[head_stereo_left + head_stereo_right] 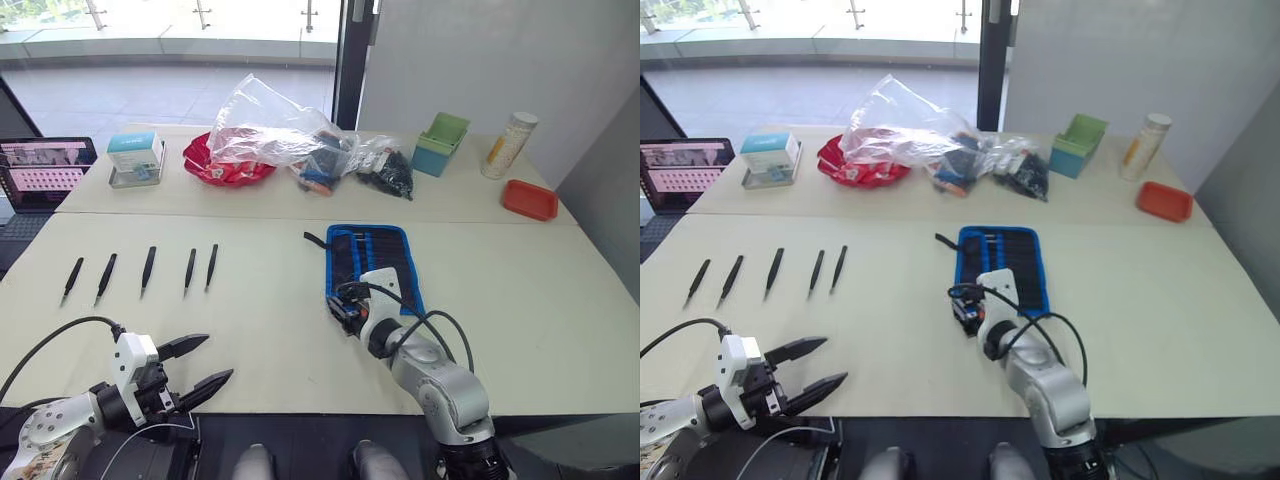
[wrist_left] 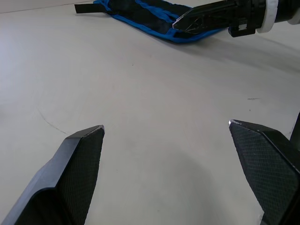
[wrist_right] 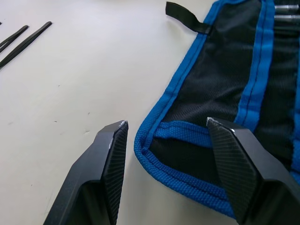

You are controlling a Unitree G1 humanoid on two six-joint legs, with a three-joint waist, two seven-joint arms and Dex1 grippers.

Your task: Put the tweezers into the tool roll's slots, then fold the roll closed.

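From the head the tool roll (image 1: 368,262) lay open mid-table with five tweezers (image 1: 148,268) in a row well to its left, while the right wrist view showed the right gripper (image 3: 164,126) spread astride the roll's near blue-bound corner, and the left gripper (image 1: 200,362) hung spread, empty, over bare table (image 1: 250,330).

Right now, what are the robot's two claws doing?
Left gripper: open, holding nothing.
Right gripper: open, jaws straddling the tool roll corner, holding nothing.

5 black tweezers (image 1: 148,270) in a row; tool roll (image 1: 372,262) open, some tools in its slots (image 1: 1002,255)
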